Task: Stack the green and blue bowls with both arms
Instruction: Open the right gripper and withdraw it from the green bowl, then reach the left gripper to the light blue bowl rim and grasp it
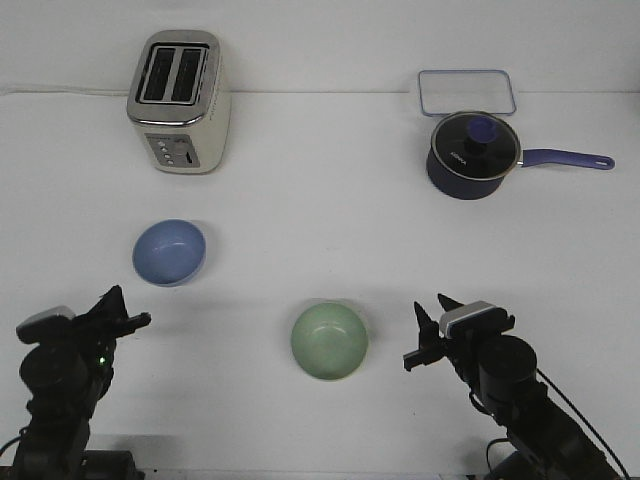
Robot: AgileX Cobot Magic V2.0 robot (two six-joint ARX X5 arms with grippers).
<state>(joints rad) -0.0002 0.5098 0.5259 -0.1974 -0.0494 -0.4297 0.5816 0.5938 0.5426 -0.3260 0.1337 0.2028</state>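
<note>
Two bowls lie apart, the blue bowl [169, 252] at ten o'clock and the green bowl [329, 341] central, each near my closed left gripper [128, 312] or part-open right gripper [428, 325] for pickup.

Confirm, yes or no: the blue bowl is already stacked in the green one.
No, the blue bowl sits alone on the table, apart from the green bowl.

White table [320, 190]: 2 bowls [169, 251], toaster [180, 102], saucepan [472, 154], tray [467, 92].

Two black jointed arms, left arm [60, 385], right arm [510, 385], silver-grey blocks, black cables
</note>
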